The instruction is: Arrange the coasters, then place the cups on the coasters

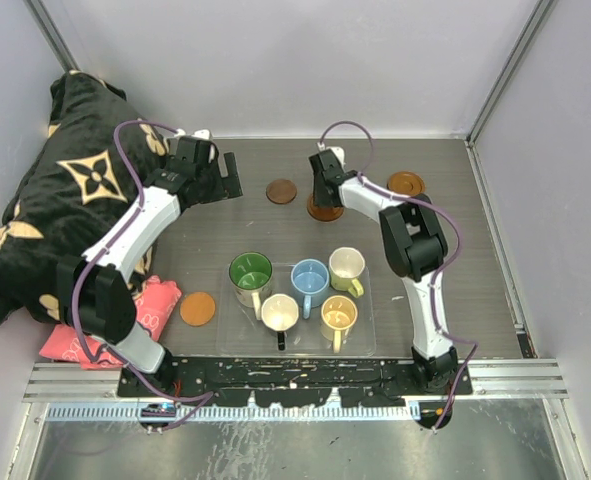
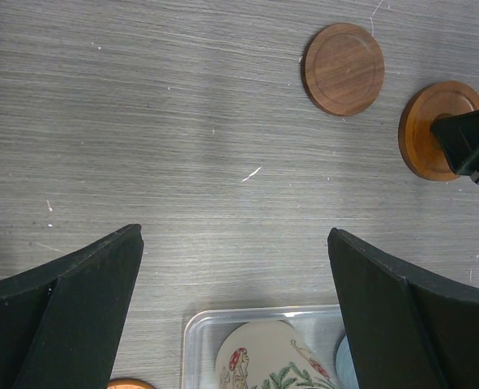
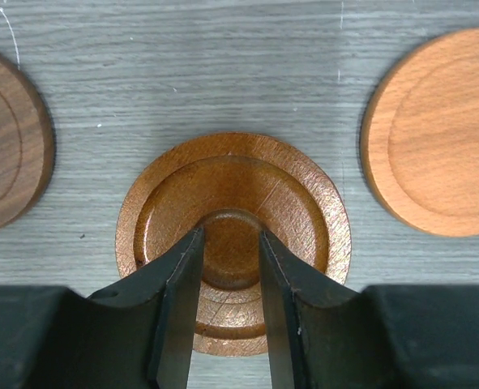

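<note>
In the clear tray (image 1: 367, 342) stand cups (image 1: 309, 278); left hand (image 2: 235, 235) apart, right hand (image 3: 231, 233) narrowly parted over a coaster (image 3: 233, 174).

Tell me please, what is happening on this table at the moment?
The right hand is low over a rimmed brown coaster at the far side, fingers close together above its middle; whether it grips is unclear. The left hand hangs open and empty. A dark coaster and an orange coaster lie either side, a fourth coaster at the near left. The five cups stand in the clear tray, none on a coaster yet.
</note>
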Controlling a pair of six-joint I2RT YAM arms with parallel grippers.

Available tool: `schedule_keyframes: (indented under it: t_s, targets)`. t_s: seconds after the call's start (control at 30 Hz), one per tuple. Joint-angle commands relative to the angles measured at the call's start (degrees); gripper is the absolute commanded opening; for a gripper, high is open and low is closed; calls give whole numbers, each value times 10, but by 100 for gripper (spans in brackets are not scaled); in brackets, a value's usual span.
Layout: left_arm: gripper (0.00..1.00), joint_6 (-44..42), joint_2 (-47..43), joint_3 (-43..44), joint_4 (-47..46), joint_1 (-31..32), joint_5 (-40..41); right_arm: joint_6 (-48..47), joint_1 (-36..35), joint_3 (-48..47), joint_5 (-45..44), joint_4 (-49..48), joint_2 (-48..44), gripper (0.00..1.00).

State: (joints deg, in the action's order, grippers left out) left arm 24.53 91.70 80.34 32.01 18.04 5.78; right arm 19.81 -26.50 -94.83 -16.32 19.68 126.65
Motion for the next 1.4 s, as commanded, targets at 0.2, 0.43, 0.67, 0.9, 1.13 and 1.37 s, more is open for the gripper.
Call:
schedule_keyframes:
  t_s: [0.2, 0.43, 0.67, 0.9, 1.13, 1.37]
  targets:
    - [98, -8, -22, 7, -7, 1, 3, -11, -6, -44, 3, -18, 37, 41]
    - [98, -9, -20, 10, -3, 1, 3, -17, -6, -73, 10, -21, 56, 42]
    - [98, -12, -18, 12, -1, 0, 6, -19, -6, -99, 19, -21, 78, 41]
    - [98, -13, -17, 12, 0, 0, 8, -22, -7, -107, 28, -21, 87, 42]
    - [98, -13, -15, 13, 0, 0, 8, -25, -7, -111, 32, -24, 98, 42]
    - [98, -14, -17, 12, -1, 0, 9, -28, -7, -112, 26, -24, 105, 42]
